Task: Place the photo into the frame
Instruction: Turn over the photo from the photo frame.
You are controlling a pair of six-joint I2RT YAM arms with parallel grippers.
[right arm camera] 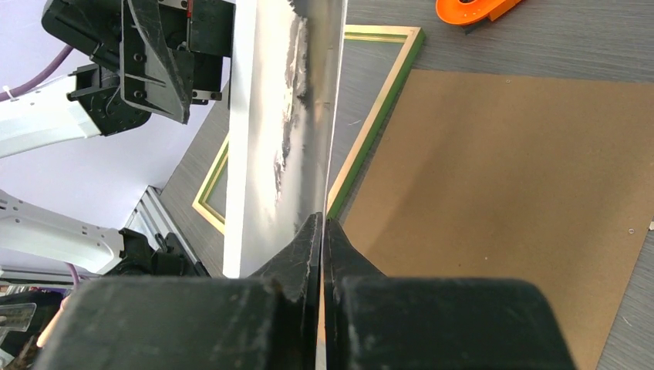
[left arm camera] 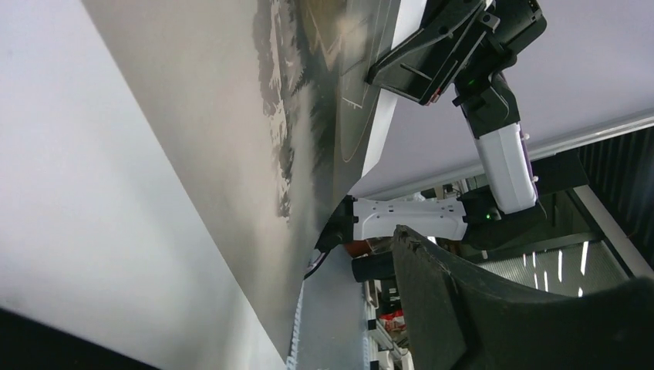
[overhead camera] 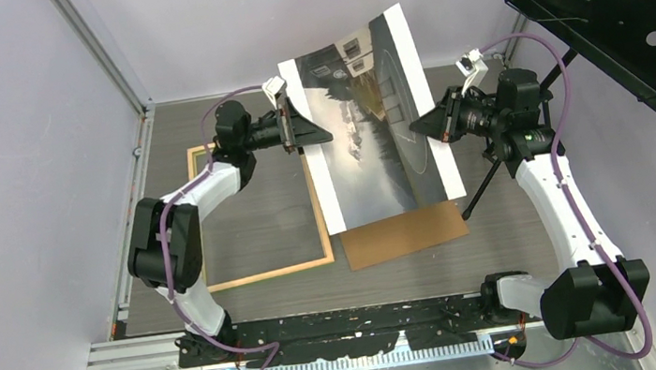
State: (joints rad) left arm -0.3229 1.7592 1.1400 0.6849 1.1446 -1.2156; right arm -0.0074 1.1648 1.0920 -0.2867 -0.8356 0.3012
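hanging in the air, the photo (overhead camera: 373, 123) is pinched by the right pincer (overhead camera: 423, 126), with the left pincer still open and closing on the other side.

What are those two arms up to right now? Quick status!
Right end effector shut on photo, lifted; left still open, closing. Frame flat, left. Brown board beneath photo.

Photo (overhead camera: 373, 123) aloft, tilted; frame (overhead camera: 264, 273) flat on table.

One big paper photo (overhead camera: 371, 123) of a grey misty land. One thin wooden frame (overhead camera: 271, 272). One flat brown board (overhead camera: 403, 234). One orange plastic thing (right arm camera: 468, 9). One black stand with holes (overhead camera: 618, 3). Two robot arms, two grippers.
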